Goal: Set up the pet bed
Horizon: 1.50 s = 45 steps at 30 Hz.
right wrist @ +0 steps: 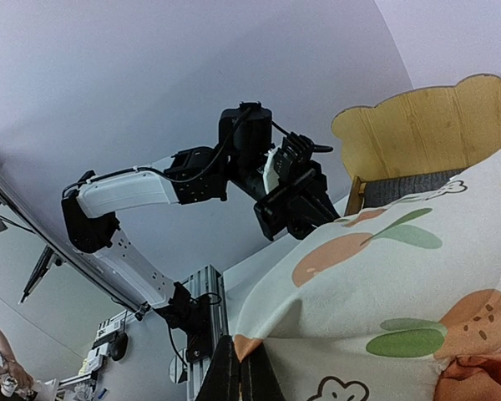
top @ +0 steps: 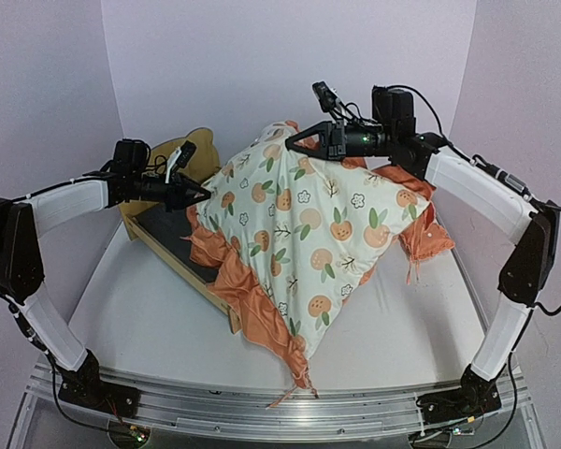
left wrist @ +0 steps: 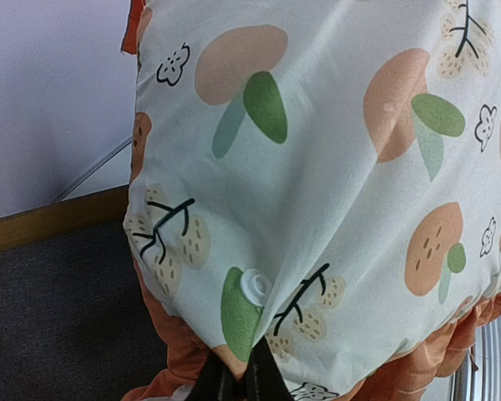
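The pet bed is a light plywood frame with a bear-ear headboard and a dark grey felt base, lying at the left middle of the table. The orange-print mattress pad hangs lifted over its right part, and its ruffle trails onto the table. My left gripper is shut on the pad's left edge beside a white snap, its fingers pinching the fabric. My right gripper is shut on the pad's far top corner, holding it high.
A wooden side rail borders the felt. The orange ruffle reaches down to the aluminium rail at the near edge. White tabletop shows left of the pad, with lilac walls around.
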Each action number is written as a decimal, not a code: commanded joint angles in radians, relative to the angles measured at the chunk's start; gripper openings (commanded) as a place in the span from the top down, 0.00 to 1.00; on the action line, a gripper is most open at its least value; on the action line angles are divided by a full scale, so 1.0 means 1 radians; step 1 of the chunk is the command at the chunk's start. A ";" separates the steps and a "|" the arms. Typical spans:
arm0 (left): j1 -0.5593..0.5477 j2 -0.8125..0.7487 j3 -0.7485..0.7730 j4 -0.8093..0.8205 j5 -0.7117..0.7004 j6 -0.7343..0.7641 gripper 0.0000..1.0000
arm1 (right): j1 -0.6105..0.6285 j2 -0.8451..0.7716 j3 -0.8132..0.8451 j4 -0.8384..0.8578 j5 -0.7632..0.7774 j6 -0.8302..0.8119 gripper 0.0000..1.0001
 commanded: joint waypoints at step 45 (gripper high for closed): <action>0.020 -0.282 0.721 -0.367 -0.795 0.182 1.00 | 0.136 0.160 0.414 0.127 0.561 -0.112 1.00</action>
